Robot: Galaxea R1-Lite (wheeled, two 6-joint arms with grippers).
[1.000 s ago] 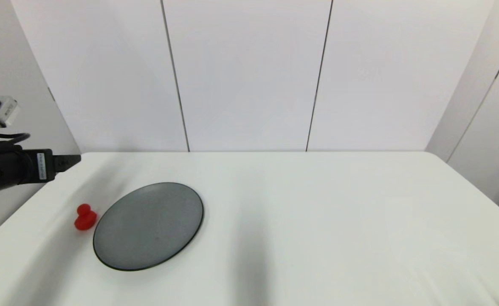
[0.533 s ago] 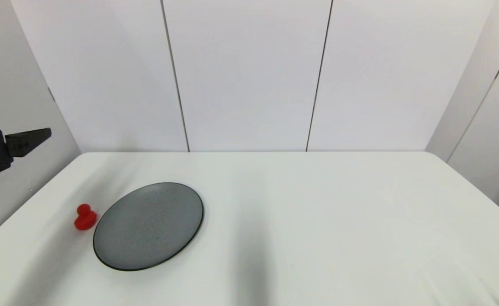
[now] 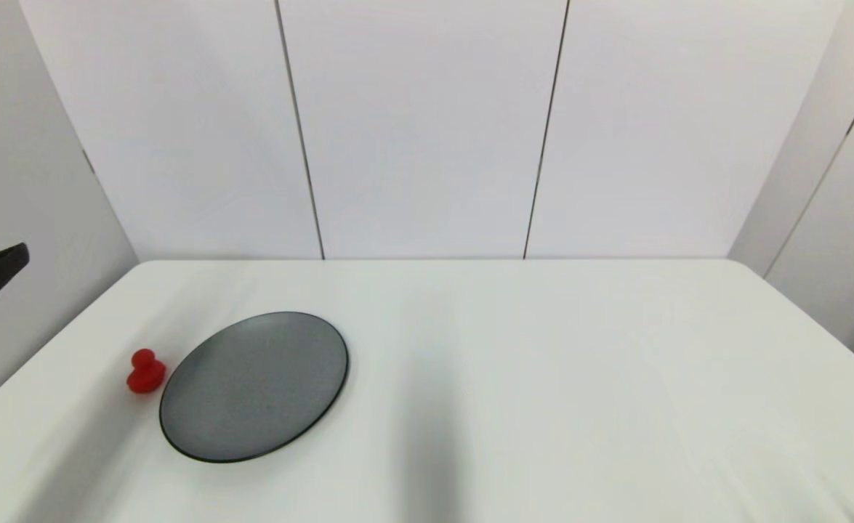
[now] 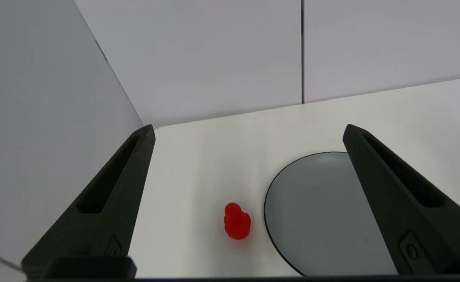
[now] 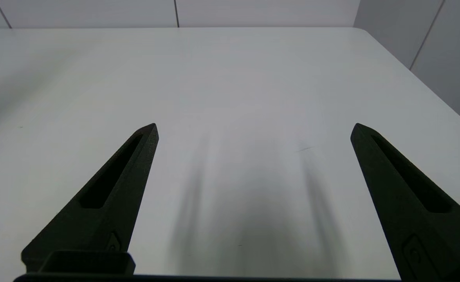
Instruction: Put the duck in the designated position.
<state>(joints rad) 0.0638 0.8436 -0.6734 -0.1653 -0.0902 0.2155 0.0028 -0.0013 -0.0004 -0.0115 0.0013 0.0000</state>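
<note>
While the duck (image 3: pixel 145 372) sits alone on the white table (image 3: pixel 543 378), nobody has a hand on it, so by my read either it is already placed or the pick has not begun, and the frames alone cannot settle which. It stands upright on bare tabletop, just beside the grey plate (image 3: pixel 254 386) on the robot's left side, apart from the rim by a sliver of white. No mark or outline shows anywhere on the surface, so I cannot tell whether that patch is the designated position.

Over to the left gripper (image 4: pixel 247 131): its wrist camera looks down on the duck from well above, and the two black fingers (image 4: pixel 112 196) are spread wide with nothing between them. In the head view only a dark finger tip pokes in at the far left edge, off the table. If the duck is to be moved, what is left is the whole job, I reckon: come down, close on that tiny glossy body, carry, release.

The right gripper (image 5: pixel 253 129) hangs low over bare tabletop on the other side, jaws wide too, holding nothing, with its shadow on the white below.

Now the container check. The plate is the only dish here, and it holds nothing at all: plain speckled grey inside a dark rim.
</note>
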